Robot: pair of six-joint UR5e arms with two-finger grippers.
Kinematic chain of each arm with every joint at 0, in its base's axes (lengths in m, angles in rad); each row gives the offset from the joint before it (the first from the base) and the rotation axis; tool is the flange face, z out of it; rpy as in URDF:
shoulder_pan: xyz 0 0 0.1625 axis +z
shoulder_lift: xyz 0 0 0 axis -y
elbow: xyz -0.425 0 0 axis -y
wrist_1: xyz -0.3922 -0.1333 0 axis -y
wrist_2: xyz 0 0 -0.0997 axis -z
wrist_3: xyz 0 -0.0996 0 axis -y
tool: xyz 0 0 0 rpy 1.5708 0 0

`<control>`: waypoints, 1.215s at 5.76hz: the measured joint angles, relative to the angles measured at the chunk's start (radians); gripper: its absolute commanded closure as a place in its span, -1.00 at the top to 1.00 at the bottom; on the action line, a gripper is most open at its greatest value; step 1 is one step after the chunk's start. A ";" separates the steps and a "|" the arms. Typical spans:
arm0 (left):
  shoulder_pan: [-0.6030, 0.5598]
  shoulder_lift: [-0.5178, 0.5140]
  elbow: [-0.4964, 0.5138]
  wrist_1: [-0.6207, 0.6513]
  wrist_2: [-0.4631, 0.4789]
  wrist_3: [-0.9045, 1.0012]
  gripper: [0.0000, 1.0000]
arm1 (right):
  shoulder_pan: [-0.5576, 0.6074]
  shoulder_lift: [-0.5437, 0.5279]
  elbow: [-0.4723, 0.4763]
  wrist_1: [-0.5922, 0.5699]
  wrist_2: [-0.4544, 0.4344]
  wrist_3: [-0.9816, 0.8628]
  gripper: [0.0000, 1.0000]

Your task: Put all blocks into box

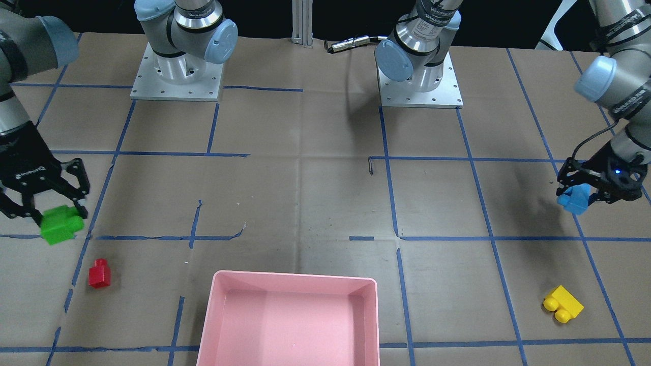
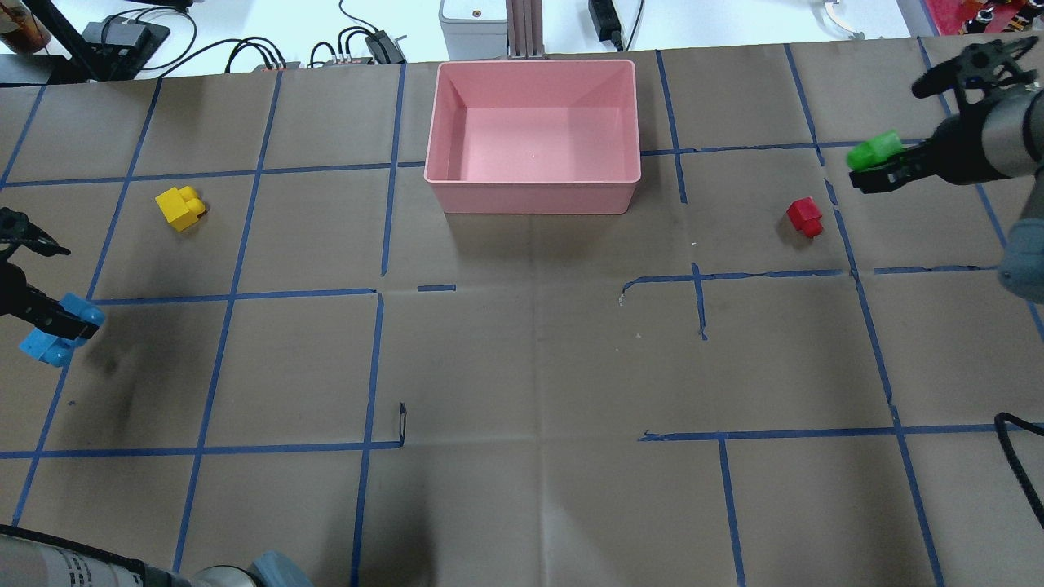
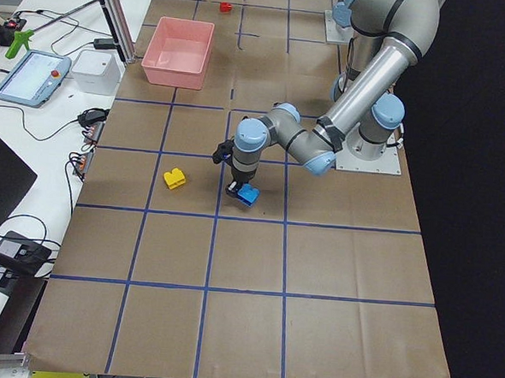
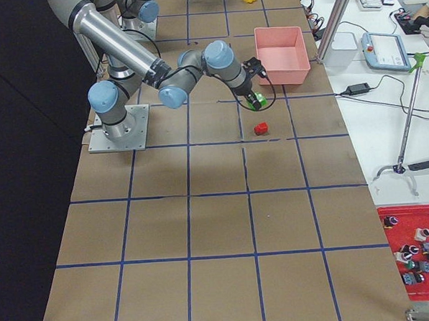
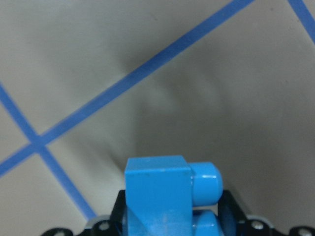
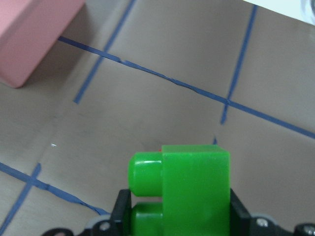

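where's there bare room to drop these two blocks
The pink box has a wholly bare floor. So is the middle of the table, between box and arm bases. Tighter at the sides: red block lies near the held green block, yellow block near the held blue block.

Read from behind the robot, with the dial centred on the shallow pink rectangular plastic box [image 2: 534, 198], which sits at the far middle of the brown paper-covered table [image 2: 522, 367]. The yellow two-stud plastic brick [image 2: 181, 208] lies on the table at 9 o'clock, well apart from the box. The light-blue studded plastic brick [image 2: 45, 346] is at 8 o'clock, farther out, between the fingers of the left gripper [image 2: 61, 326]. The small red one-stud plastic brick [image 2: 804, 217] lies on the table between 3 and 4 o'clock. The green two-stud plastic brick [image 2: 873, 151] is at 3 o'clock, at 1 o'clock from the red one, clamped in the right gripper [image 2: 885, 163].
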 measured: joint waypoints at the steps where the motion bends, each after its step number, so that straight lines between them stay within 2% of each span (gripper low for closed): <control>1: -0.048 0.014 0.154 -0.204 0.001 -0.141 -0.52 | 0.131 0.088 -0.092 -0.003 0.063 0.025 -0.92; 2: -0.087 0.005 0.303 -0.382 0.000 -0.311 -0.52 | 0.250 0.210 -0.240 0.025 0.082 0.057 -0.91; 3: -0.126 -0.011 0.403 -0.491 -0.002 -0.496 -0.52 | 0.339 0.330 -0.395 0.078 0.089 0.085 -0.89; 4: -0.174 -0.023 0.452 -0.538 -0.005 -0.662 -0.52 | 0.392 0.416 -0.506 0.113 0.094 0.103 -0.89; 6: -0.300 -0.075 0.522 -0.545 -0.017 -0.888 -0.52 | 0.448 0.510 -0.606 0.124 0.097 0.124 -0.78; 7: -0.383 -0.142 0.618 -0.548 -0.016 -0.971 -0.52 | 0.458 0.540 -0.632 0.123 0.098 0.127 0.98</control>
